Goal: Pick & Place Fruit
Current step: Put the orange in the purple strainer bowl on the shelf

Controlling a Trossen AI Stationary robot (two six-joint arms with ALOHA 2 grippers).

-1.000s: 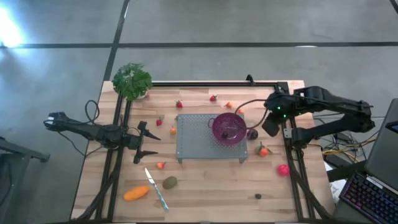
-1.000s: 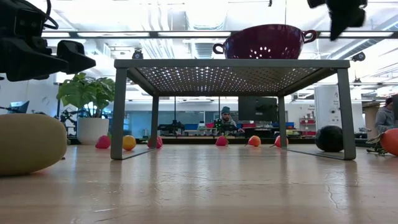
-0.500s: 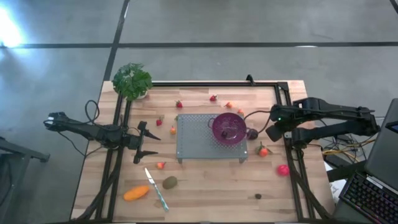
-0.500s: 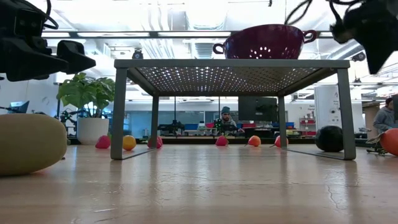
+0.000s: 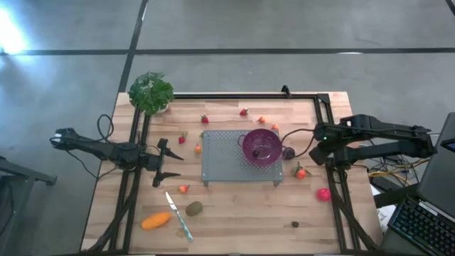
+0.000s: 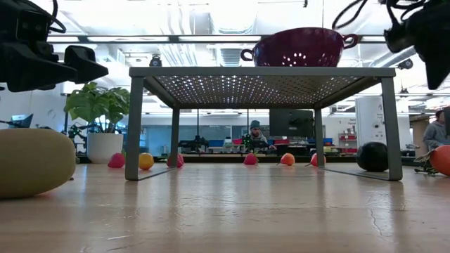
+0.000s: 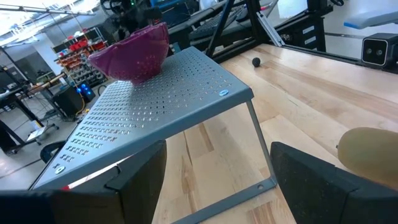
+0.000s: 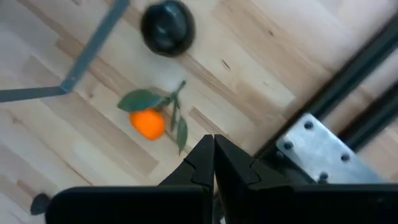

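I can't read any label or writing on the fruit or the gear. Fruit is scattered loose on the wooden table (image 5: 234, 220): orange elongated piece (image 5: 155, 221) near the front left, brown-green oval (image 5: 193, 208) just beside the knife (image 5: 178, 215), dark round one (image 5: 288, 153) beside the rack's right side, small orange with green leaves (image 8: 149, 123) just past it, pink-red ball (image 5: 324, 193) further toward the front right, tiny red strawberries (image 5: 205, 119) along the far side, one tiny dark piece (image 5: 295, 225) at the front. Purple colander (image 5: 261, 146) sits on the perforated grey metal rack (image 5: 224, 156) mid-table; I can't tell if anything is inside. My right gripper (image 8: 213, 163) hangs over the table's right edge to the right of the leafy orange, fingers pressed together, holding nothing. My left gripper (image 5: 165, 163) waits left of the rack, fingers spread wide, empty. Potted plant (image 5: 151, 92) sits at the far left corner.
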